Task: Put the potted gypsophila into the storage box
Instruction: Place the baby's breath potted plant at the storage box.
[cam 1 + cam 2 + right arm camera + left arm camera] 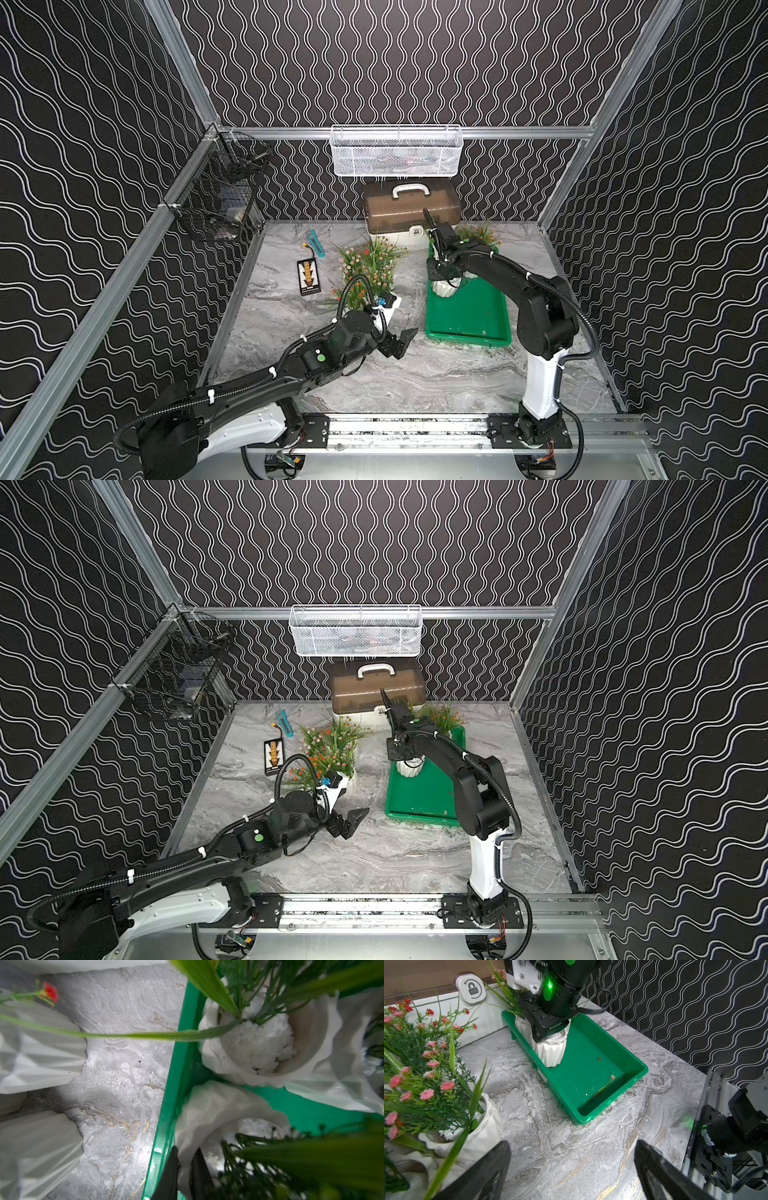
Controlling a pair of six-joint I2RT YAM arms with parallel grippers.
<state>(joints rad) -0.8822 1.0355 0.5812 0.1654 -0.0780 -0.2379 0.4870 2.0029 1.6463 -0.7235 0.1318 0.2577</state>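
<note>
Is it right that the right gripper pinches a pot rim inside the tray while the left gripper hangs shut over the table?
No: the left gripper is open, jaws wide apart, as the left wrist view shows. The right gripper does pinch a pot rim in the tray.

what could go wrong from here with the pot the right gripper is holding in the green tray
1. The right gripper pinches only the rim of the held pot, close beside the storage box wall; letting go could tip it.
2. A neighbouring pot sits very close, so stems may snag when the gripper lifts away.
</note>
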